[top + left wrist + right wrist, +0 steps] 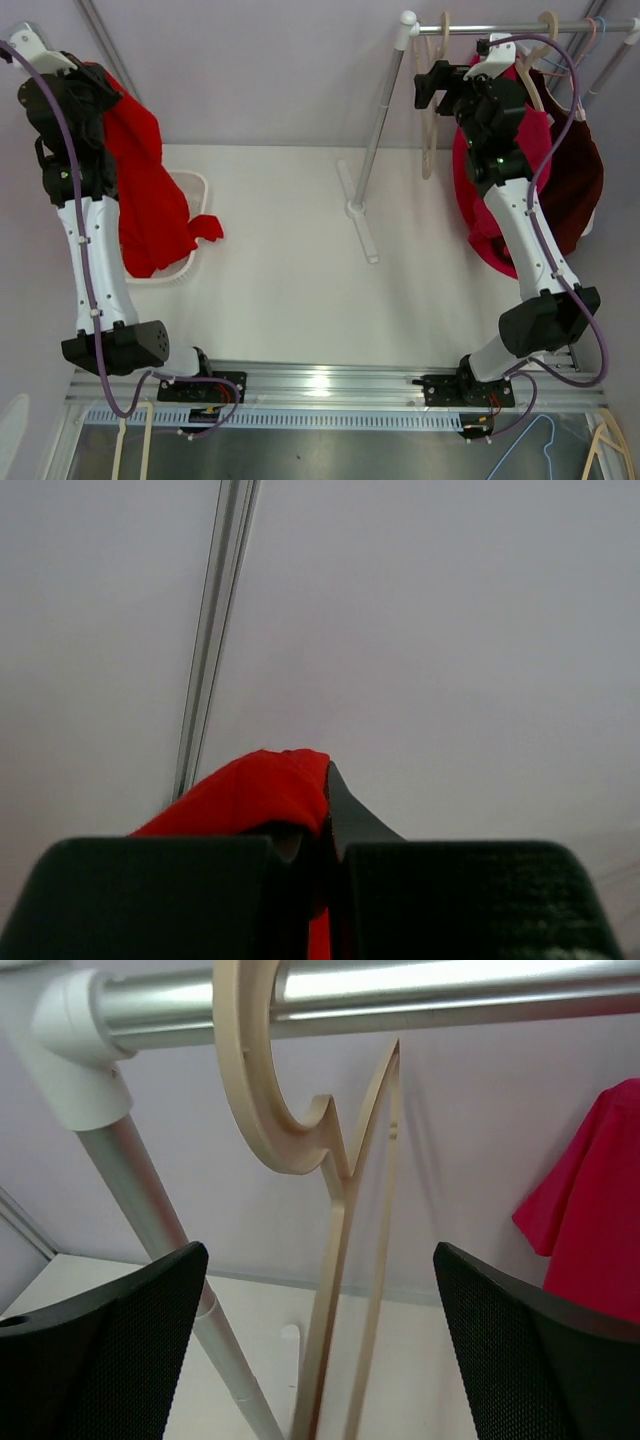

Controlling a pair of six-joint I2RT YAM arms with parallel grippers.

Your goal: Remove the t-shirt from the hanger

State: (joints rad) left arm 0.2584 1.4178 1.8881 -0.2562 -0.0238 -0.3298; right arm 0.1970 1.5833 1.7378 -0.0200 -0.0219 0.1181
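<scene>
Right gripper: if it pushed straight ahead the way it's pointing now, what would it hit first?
The right gripper would most likely meet the empty beige hanger on the rail: its neck sits centred between the open fingers. Depth is unclear; behind it is only wall.

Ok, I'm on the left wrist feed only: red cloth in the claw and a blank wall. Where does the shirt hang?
Observer: The red shirt hangs from the raised left claw on the table's left side, its lower end reaching a white basket.
Operator: Is a hanger near the other arm?
Observer: Yes. A bare wooden hanger hangs on the rail, and the right claw is open with a finger on either side of it.
Operator: Anything else on that rail?
Observer: A second red shirt and a dark red shirt hang there, behind the right arm.
</scene>
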